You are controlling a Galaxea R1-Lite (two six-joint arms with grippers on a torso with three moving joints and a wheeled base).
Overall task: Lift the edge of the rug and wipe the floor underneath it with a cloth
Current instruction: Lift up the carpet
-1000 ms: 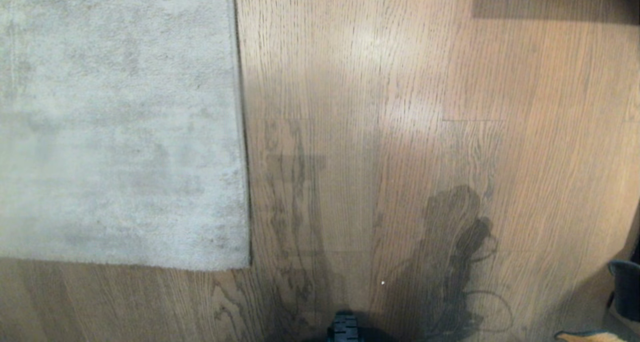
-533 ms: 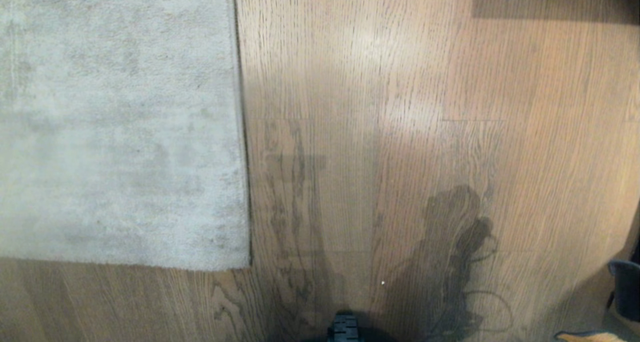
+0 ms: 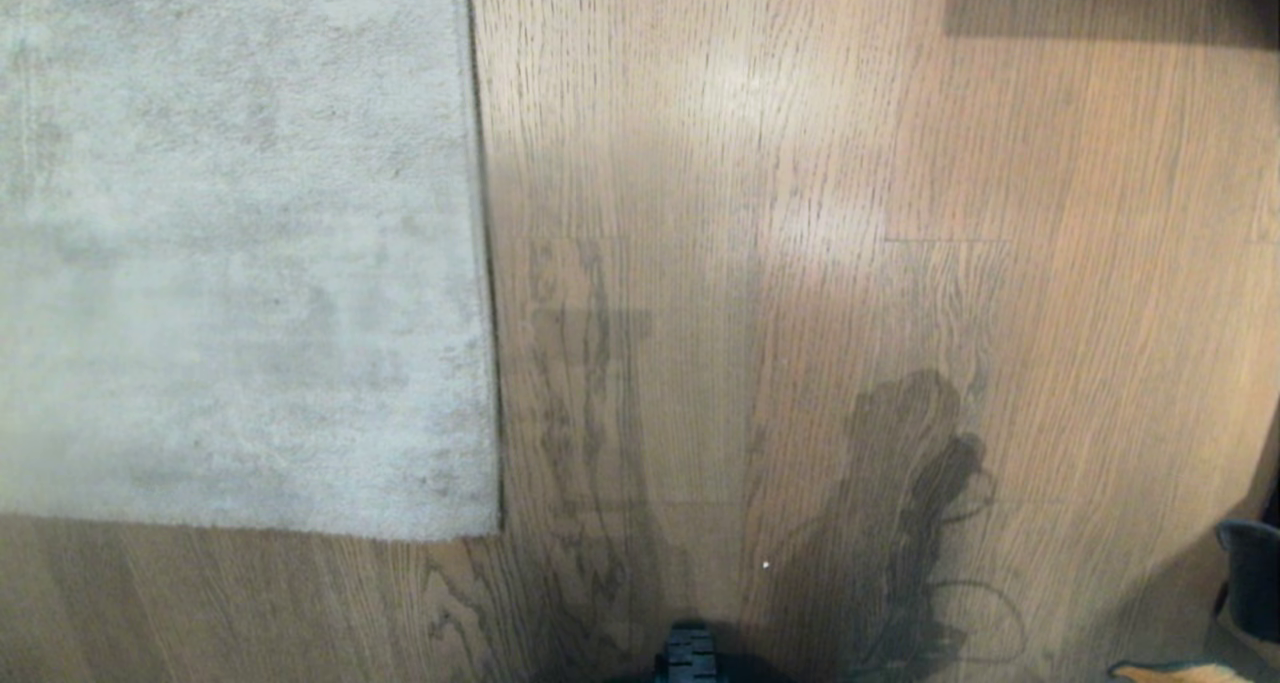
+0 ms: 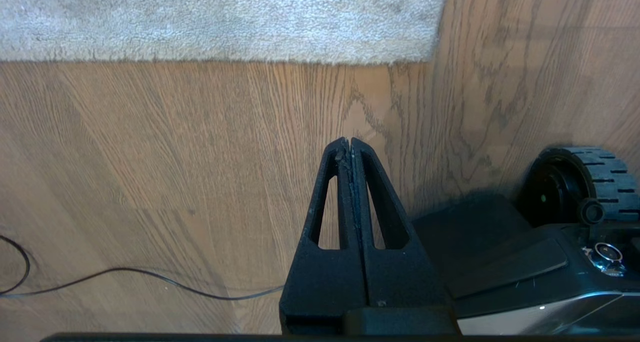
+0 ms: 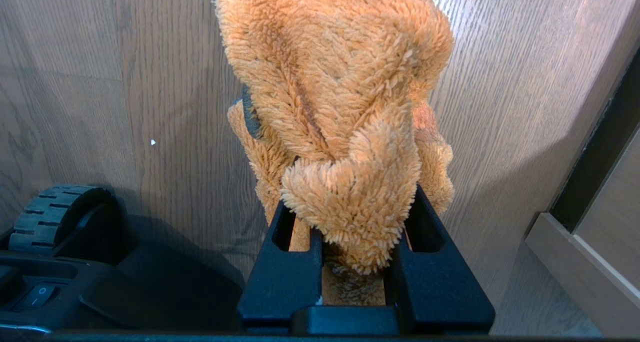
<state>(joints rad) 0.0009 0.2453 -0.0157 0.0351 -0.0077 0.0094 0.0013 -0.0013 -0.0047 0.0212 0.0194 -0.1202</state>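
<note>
Grey short-pile rug (image 3: 240, 253) across the left of the head view, flat on the floor (image 3: 760, 213) of brown wood-grain planks. Rug edge (image 3: 485, 263) straight from the far side toward the robot, ending at a near corner; second border from that corner off to the left. Nothing lifted, no backing showing.

Left gripper (image 4: 348, 144) above bare planks, just short of the rug's near border, tips toward the pile. Fingers (image 4: 330, 192) pressed together along their whole length, nothing between them. Thin dark cable (image 4: 140, 277) on the planks beside it; black treaded wheel (image 4: 580, 182) and dark base housing on the other side.

Right gripper (image 5: 350, 232) clamped on the cloth (image 5: 340, 96), an orange fuzzy rag bunched and folded between the fingers (image 5: 430, 262) and spilling out past the tips, above the planks. Fingers part-way apart, held so by the wad of fabric. Pale skirting board (image 5: 575, 272) off to one side, the same wheel (image 5: 55, 207) on the other.

Only the cloth's dark side and a bit of its orange pile in the head view, at the bottom right; shadows on the wood.
</note>
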